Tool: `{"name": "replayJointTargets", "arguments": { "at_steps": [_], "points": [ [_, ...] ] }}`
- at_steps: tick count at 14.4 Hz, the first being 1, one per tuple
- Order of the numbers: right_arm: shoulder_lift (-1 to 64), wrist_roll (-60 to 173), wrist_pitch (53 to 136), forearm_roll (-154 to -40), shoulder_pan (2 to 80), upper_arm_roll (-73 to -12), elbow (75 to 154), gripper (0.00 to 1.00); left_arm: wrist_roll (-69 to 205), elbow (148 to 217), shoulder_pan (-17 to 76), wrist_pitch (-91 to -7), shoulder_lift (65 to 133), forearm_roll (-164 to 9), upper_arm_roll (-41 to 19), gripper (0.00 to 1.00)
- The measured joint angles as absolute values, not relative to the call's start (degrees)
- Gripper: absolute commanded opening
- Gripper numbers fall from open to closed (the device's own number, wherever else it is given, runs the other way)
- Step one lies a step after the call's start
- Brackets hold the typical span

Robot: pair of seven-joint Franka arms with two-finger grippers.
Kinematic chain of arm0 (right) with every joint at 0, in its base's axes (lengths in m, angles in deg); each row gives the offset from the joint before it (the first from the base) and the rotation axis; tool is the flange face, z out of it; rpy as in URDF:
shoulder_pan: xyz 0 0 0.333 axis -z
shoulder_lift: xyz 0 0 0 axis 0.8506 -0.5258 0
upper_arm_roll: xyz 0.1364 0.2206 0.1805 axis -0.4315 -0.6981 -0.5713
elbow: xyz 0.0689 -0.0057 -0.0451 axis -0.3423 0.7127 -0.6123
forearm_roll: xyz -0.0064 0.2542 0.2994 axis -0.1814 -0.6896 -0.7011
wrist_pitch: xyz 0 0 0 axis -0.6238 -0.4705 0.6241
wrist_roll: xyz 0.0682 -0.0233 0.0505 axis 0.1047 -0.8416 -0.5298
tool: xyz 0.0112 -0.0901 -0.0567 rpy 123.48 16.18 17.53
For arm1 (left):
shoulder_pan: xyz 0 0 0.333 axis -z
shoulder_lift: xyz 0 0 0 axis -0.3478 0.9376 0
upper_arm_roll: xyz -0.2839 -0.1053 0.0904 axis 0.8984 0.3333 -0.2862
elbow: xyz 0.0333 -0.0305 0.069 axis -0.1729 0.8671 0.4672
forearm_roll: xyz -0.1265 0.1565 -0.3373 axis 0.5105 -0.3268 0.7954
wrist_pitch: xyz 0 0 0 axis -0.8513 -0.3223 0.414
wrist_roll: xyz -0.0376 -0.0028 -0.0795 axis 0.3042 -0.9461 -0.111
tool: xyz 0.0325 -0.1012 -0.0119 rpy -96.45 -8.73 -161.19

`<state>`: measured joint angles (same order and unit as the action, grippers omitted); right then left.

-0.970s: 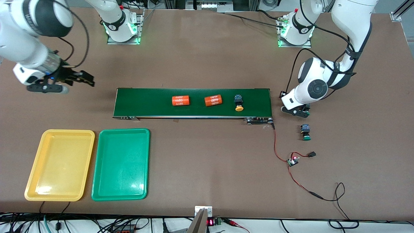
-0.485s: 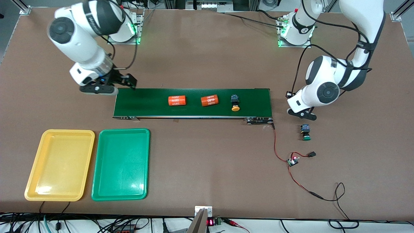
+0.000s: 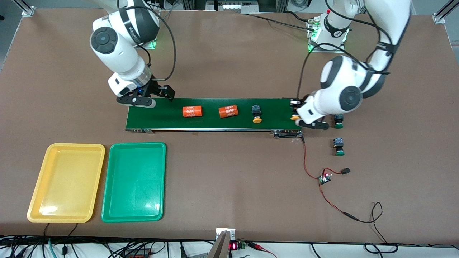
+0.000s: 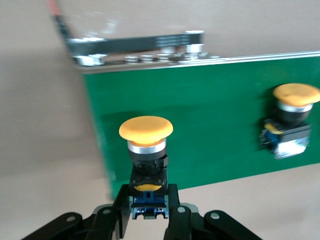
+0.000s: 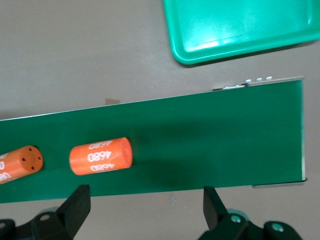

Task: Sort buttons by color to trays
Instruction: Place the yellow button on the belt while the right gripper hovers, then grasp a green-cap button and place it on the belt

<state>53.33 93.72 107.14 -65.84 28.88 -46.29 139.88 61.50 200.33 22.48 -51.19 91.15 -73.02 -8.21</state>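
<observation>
From the front view I take the conveyor belt as my landmark. My left gripper is over the belt's end toward the left arm, pinching an orange-capped button. Another orange-capped button lies on the belt near that end, and two orange cylinders lie on it toward the right arm's end. Two green-capped buttons lie on the table just off the left arm's end of the belt. The yellow tray and green tray lie nearer the camera than the belt, toward the right arm's end, and both look empty. My right gripper hovers over the belt's right-arm end.

In the left wrist view, the fingers are clamped on the button's black-and-blue body with the cap pointing away. To set it down well, I judge I should lower it fully inside the belt's edge before letting go, clear of the other button.

In the right wrist view, the fingers stand wide apart, holding nothing, with the belt beneath. The cylinders read "4680" in white. The right arm's casing carries lettering I cannot read.
</observation>
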Motion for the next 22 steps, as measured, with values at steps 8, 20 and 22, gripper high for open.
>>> {"name": "replayJointTargets", "arguments": {
  "at_steps": [8,20,22],
  "points": [
    [51.1,95.0,109.4,-65.7,25.9,-46.2,139.9,1.00,57.5,199.7,23.2,-54.8,94.1,-73.0,-6.1,1.00],
    [50.9,92.2,109.3,-65.7,26.0,-45.1,139.8,1.00,61.1,192.1,20.5,-50.6,94.6,-93.1,-21.0,1.00],
    [51.2,92.0,108.7,-65.7,26.8,-44.9,139.7,1.00,63.0,192.0,20.0,-54.5,97.9,-94.6,-22.0,1.00]
  ]
}}
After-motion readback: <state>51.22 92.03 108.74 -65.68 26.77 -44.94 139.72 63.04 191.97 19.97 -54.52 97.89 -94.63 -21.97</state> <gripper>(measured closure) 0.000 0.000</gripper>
